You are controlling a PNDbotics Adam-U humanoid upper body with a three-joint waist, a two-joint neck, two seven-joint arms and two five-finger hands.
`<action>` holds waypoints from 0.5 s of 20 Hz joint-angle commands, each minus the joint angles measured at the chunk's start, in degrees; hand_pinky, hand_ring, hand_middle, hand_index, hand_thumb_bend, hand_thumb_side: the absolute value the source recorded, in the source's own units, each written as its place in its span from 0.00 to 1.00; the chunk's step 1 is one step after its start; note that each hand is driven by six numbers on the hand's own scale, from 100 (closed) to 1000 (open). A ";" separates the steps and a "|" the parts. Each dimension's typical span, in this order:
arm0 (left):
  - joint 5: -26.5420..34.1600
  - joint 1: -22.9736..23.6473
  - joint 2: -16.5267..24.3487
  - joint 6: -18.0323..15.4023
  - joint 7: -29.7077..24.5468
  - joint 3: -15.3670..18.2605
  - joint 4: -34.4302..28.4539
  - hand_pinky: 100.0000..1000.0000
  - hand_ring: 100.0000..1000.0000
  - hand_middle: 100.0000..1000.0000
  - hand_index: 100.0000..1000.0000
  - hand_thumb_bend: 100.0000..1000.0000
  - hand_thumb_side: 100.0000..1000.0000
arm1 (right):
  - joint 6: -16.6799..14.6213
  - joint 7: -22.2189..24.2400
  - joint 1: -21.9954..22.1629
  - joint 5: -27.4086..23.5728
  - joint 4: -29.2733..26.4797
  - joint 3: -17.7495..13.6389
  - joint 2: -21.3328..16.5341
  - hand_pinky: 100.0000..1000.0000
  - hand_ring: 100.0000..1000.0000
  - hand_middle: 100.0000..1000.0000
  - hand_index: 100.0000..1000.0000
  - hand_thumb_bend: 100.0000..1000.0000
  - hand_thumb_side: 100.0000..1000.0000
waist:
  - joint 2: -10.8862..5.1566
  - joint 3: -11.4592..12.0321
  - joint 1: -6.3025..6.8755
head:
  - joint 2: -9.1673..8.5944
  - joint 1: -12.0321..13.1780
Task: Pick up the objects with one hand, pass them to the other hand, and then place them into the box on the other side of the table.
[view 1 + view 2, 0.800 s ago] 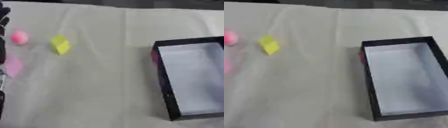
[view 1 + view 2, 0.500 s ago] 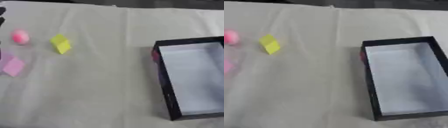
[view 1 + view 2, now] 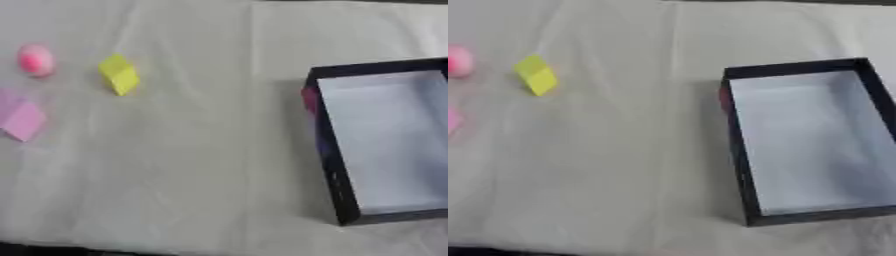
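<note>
Neither hand showed in either view, so places relative to them could not be given. The yellow block point(image 3: 119, 75), pink ball point(image 3: 36, 59) and pink block point(image 3: 22, 119) lay on the cloth point(image 3: 192, 165), well apart from the empty black box point(image 3: 331, 165). All looked light and rigid — the blocks likely best pinched across flat faces.

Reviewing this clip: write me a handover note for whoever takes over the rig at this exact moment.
Hands: neither the left nor the right hand shows in either eye view.
Objects: a pink rounded object, a yellow block and a pink block lie apart on the cloth-covered table, on the robot's left.
Box: the black box sits on the right; its pale floor looks empty. A small pink-red patch shows against its left outer wall; I cannot tell what it is.
Done: nothing is boxed.
Left: pick up, pass and place all three.
</note>
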 commanded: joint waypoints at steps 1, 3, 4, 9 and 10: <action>-1.13 -0.02 5.87 0.29 -1.34 -0.63 0.65 1.00 0.98 0.71 0.83 0.00 0.82 | -0.57 -0.01 0.66 0.56 -1.04 -0.72 -2.65 0.69 0.89 0.92 0.94 0.00 0.31 | -2.48 0.26 0.57 | 0.50 -0.01; -2.14 0.16 8.04 0.73 -2.24 -1.35 1.89 1.00 0.98 0.71 0.82 0.00 0.82 | -0.72 0.04 1.14 0.74 -1.04 -0.71 -3.05 0.69 0.89 0.91 0.94 0.00 0.30 | -2.68 0.42 0.63 | 0.36 0.88; -2.59 0.20 8.99 0.94 -2.63 -1.69 2.52 1.00 0.98 0.72 0.82 0.00 0.82 | -0.80 0.08 1.30 0.83 -1.04 -0.70 -3.24 0.69 0.89 0.91 0.94 0.00 0.30 | -2.75 0.46 0.65 | 0.14 1.53; -5.30 0.00 12.62 1.80 -3.99 -3.20 4.50 1.00 0.98 0.72 0.83 0.00 0.82 | -1.10 0.22 1.78 1.09 -1.04 -0.64 -3.93 0.69 0.89 0.91 0.94 0.00 0.28 | -2.85 0.51 0.62 | -1.45 4.49; -5.94 -0.03 13.27 1.95 -4.20 -3.53 4.68 1.00 0.98 0.72 0.83 0.00 0.81 | -1.13 0.27 1.88 1.15 -1.04 -0.60 -4.04 0.69 0.89 0.91 0.94 0.00 0.28 | -2.83 0.49 0.60 | -1.76 4.91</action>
